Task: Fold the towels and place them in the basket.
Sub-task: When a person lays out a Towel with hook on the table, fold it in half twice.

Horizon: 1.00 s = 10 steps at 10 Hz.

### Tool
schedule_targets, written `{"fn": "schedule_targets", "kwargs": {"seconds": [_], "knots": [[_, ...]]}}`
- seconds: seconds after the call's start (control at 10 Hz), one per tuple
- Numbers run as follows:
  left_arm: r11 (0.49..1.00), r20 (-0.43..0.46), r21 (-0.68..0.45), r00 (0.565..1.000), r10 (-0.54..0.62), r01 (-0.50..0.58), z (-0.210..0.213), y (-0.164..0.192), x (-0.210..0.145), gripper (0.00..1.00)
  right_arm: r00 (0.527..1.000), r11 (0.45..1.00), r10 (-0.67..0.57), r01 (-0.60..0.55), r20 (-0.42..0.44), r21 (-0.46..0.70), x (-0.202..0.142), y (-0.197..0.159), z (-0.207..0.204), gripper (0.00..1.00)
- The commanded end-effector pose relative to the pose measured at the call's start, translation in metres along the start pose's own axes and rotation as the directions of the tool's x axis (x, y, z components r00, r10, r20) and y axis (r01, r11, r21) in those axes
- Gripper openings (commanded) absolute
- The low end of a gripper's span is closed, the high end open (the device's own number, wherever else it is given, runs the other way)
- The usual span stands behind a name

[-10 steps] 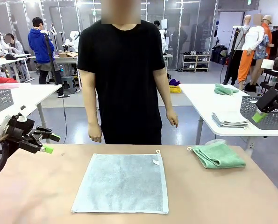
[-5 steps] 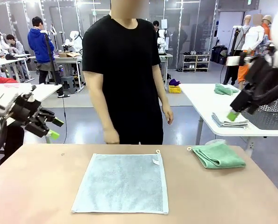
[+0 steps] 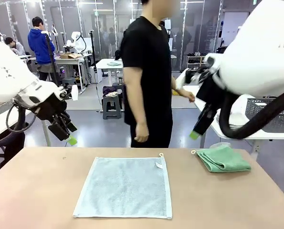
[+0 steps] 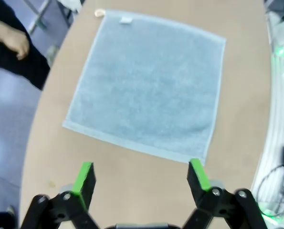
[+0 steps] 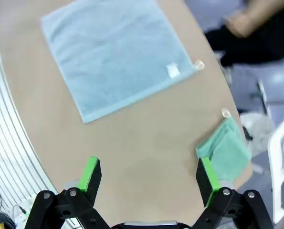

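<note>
Tabletop (image 3: 36, 191) bearing two towels: one pale blue towel (image 3: 125, 187) flat; one green towel (image 3: 223, 159) folded. Left claw (image 4: 141, 167) and right claw (image 5: 148, 164) both spread, empty.

No legible text, brand, number or sign, small white tag (image 3: 159, 165) at the far right corner of the pale blue towel (image 3: 125, 186), its print too small to read
</note>
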<state>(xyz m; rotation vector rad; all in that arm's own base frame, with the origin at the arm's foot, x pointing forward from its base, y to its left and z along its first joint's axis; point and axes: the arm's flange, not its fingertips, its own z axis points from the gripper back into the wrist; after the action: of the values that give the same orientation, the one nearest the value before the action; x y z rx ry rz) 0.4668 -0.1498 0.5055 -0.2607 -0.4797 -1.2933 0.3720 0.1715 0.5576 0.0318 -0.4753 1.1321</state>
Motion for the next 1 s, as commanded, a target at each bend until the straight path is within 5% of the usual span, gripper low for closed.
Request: {"fn": "schedule_targets", "kwargs": {"seconds": [0.0, 0.5, 0.9], "knots": [[1.000, -0.090, 0.022, 0.996, 0.007, -0.005, 0.001, -0.007, 0.003, 0.97, 0.987, 0.987, 0.156, -0.154, -0.032, 0.047, 0.005, 0.006, -0.043, 1.00], [0.990, -0.301, 0.075, 0.949, -0.095, 0.122, -0.044, -0.038, 0.001, 0.97, 0.938, 0.955, 0.287, -0.265, -0.195, 0.134, 0.029, 0.039, -0.121, 1.00], [0.973, -0.395, 0.138, 0.911, -0.119, 0.187, -0.079, -0.064, -0.021, 0.97, 0.917, 0.939, 0.329, -0.291, -0.226, 0.185, 0.029, 0.043, -0.141, 1.00]]}}
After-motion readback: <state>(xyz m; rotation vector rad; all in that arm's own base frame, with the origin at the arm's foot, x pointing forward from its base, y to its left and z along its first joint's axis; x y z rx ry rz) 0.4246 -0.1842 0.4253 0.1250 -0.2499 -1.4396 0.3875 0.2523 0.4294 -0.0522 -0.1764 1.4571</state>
